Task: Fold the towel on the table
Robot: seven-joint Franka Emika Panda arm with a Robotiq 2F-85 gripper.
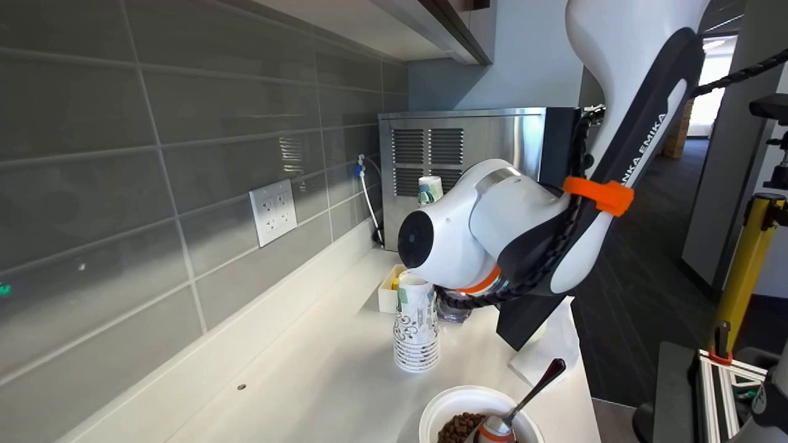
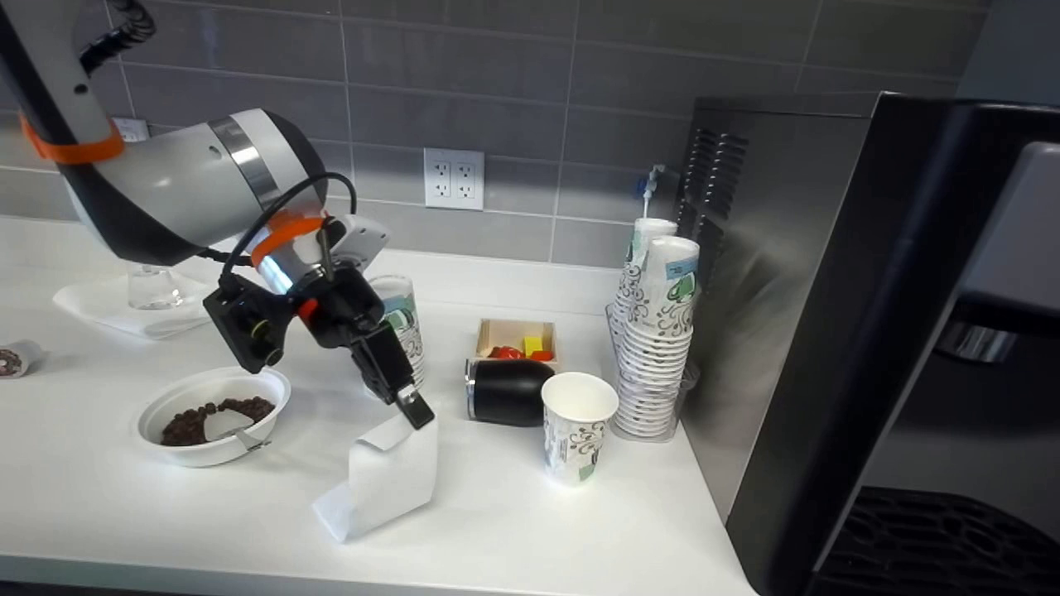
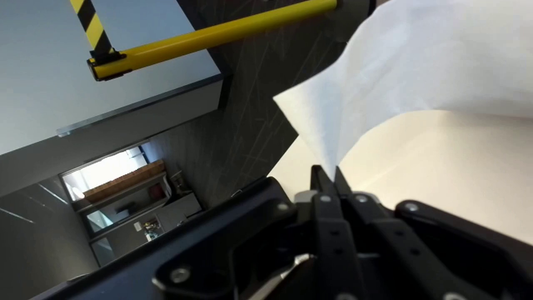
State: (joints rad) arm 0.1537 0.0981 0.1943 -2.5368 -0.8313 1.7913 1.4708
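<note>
A thin white towel (image 2: 393, 480) lies near the front edge of the off-white table (image 2: 207, 521). Its upper part is raised and bends over; its lower part rests on the table, with a flap to one side. My gripper (image 2: 412, 406) is at the towel's raised top. In the wrist view the gripper (image 3: 327, 173) is shut with a pinched fold of the towel (image 3: 399, 71) between its fingertips. The towel fans out from the tips, with the table's edge beside it. In an exterior view the towel (image 1: 554, 344) shows partly behind the arm, and the fingertips are hidden there.
A white bowl (image 2: 195, 455) with brown pellets and a spoon stands beside the towel. A paper cup (image 2: 574, 447), a lying black tumbler (image 2: 507, 393), a small box (image 2: 489, 335) and cup stacks (image 2: 654, 356) stand on the other side. A steel machine (image 2: 787, 248) stands at the end.
</note>
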